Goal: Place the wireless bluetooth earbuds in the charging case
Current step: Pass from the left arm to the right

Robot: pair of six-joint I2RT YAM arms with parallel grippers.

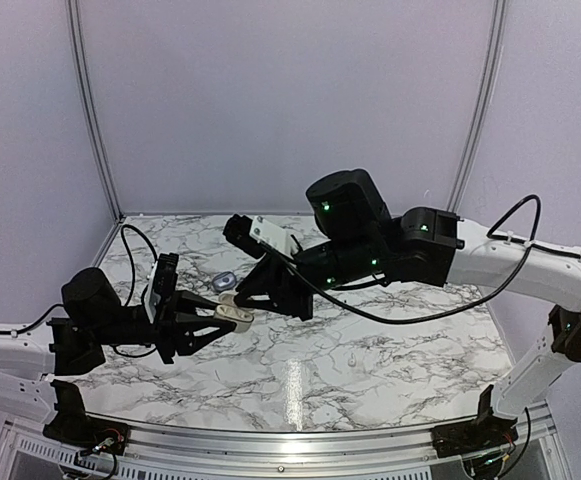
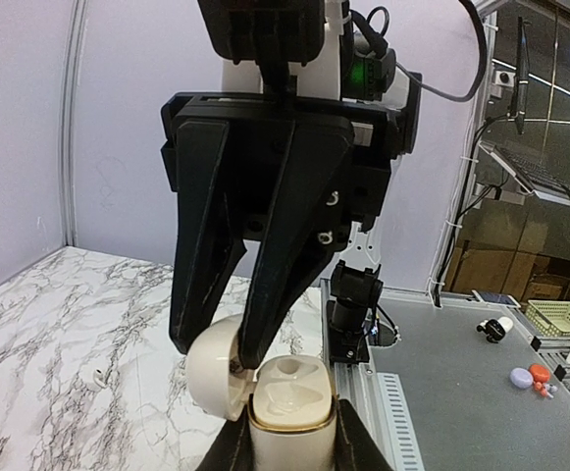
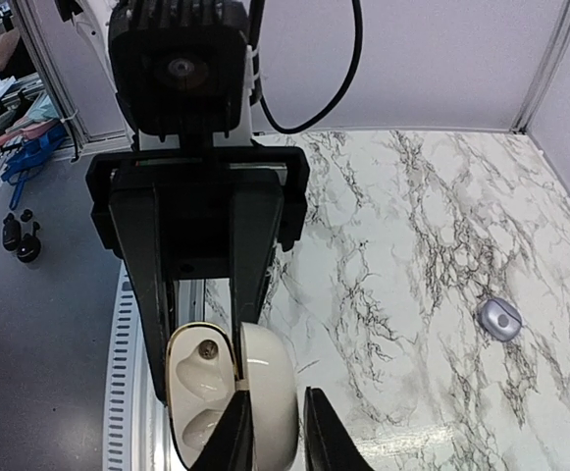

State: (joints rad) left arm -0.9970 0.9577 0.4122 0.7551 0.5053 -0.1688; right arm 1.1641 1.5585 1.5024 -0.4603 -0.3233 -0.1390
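Note:
The charging case is cream with a gold rim and stands open, held above the marble table. My left gripper is shut on its body, one finger on each side. The lid hangs open to one side. My right gripper comes in from opposite and is about to close on that lid, one finger inside by the hinge and one outside. Both wells face the right wrist camera and look empty. I cannot make out the wireless bluetooth earbuds in any view.
A small lavender-grey oval object lies on the table just behind the grippers, also seen lying alone. White walls close the back and sides. The metal rail marks the near edge.

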